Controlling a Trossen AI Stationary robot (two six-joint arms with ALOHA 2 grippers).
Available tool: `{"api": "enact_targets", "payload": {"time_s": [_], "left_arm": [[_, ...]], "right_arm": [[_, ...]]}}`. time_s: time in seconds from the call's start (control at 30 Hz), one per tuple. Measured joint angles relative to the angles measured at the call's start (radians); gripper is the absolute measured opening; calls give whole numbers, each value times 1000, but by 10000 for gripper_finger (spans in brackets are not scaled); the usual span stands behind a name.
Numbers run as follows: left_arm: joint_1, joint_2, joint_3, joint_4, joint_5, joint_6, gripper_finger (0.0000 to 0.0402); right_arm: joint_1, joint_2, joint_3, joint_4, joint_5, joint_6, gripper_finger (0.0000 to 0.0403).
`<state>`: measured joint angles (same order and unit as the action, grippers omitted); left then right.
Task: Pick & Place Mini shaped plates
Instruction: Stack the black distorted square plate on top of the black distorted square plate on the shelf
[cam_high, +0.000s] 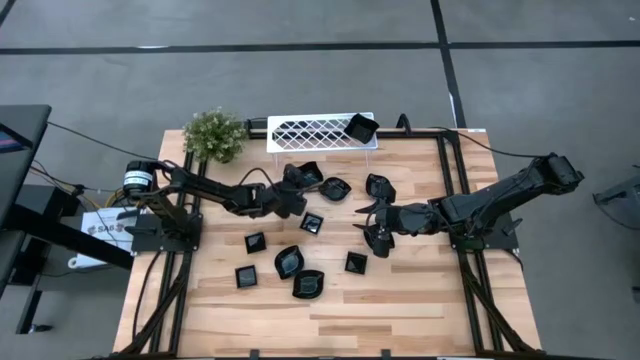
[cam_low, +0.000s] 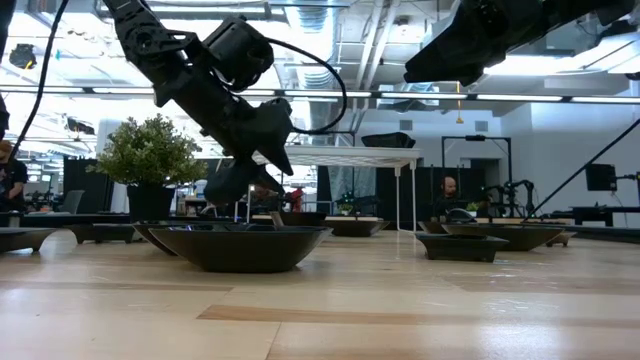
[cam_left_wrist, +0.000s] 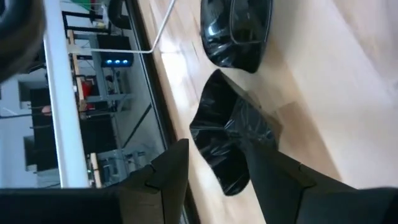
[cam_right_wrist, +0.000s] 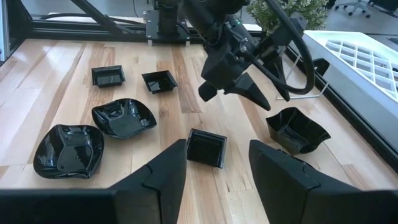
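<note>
The left gripper (cam_high: 306, 183), jaws released, hovers at a wavy-rimmed plate (cam_left_wrist: 231, 140) near the white rack (cam_high: 320, 131). The right gripper (cam_high: 370, 222), jaws also released and empty, hangs mid-desk (cam_high: 420, 300) over bare table. Other mini shaped plates (cam_high: 288, 262) lie scattered between the arms.

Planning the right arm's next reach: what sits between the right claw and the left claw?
One small square plate, just ahead of the right claw; the right wrist view shows it.
</note>
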<state>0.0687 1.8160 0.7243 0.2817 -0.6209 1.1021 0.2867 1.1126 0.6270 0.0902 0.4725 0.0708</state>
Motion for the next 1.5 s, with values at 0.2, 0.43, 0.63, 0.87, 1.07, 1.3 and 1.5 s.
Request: {"api": "enact_targets", "payload": {"time_s": [0.2, 0.43, 0.63, 0.87, 1.07, 1.3, 1.5], "left_arm": [[-22, 0, 0, 55, 0, 91, 163], [-101, 0, -1, 237, 0, 302, 163], [-98, -1, -3, 304, 29, 479, 163], [-62, -1, -22, 322, 136, 782, 163], [-18, -1, -21, 363, 242, 888, 163], [15, -1, -8, 374, 372, 1016, 163], [29, -1, 20, 380, 470, 1035, 163]], "right_arm": [[0, 0, 0, 0, 0, 0, 171], [0, 0, 0, -3, 0, 0, 169], [0, 0, 0, -3, 0, 1, 171], [0, 0, 0, -4, 0, 1, 169], [0, 0, 0, -4, 0, 0, 171], [0, 0, 0, -4, 0, -2, 169], [0, 0, 0, -4, 0, -32, 171]]}}
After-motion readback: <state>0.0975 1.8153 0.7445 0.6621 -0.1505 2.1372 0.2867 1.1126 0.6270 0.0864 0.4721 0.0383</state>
